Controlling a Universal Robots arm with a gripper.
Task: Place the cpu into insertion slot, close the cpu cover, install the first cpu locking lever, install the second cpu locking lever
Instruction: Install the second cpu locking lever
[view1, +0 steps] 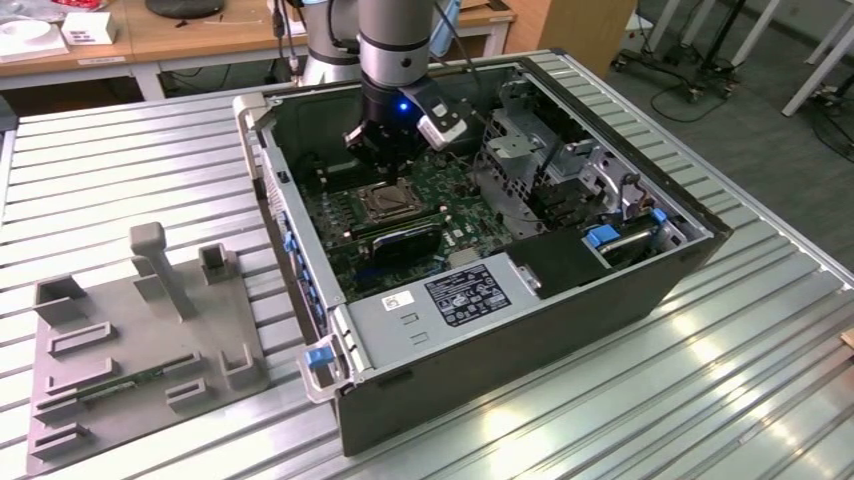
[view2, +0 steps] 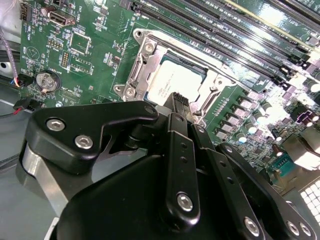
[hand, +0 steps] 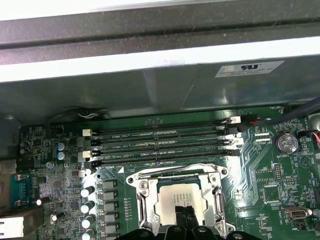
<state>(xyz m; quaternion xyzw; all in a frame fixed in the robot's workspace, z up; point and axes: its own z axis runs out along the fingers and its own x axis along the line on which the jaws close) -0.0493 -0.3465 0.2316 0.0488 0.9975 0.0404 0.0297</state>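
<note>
**Over the socket: jaws together above the cpu**

Above the insertion slot, the gripper has its jaws together, tips above the cpu seated inside. Beside the slot, the memory slots crowd one edge; the cpu cover frames it.

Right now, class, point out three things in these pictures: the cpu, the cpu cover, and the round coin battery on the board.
cpu (view2: 172, 82): second wrist view, on its pale metal face.
cpu cover (hand: 142, 200): first wrist view, on a side bar of the frame.
coin battery (hand: 286, 142): first wrist view, on its round top.
</note>
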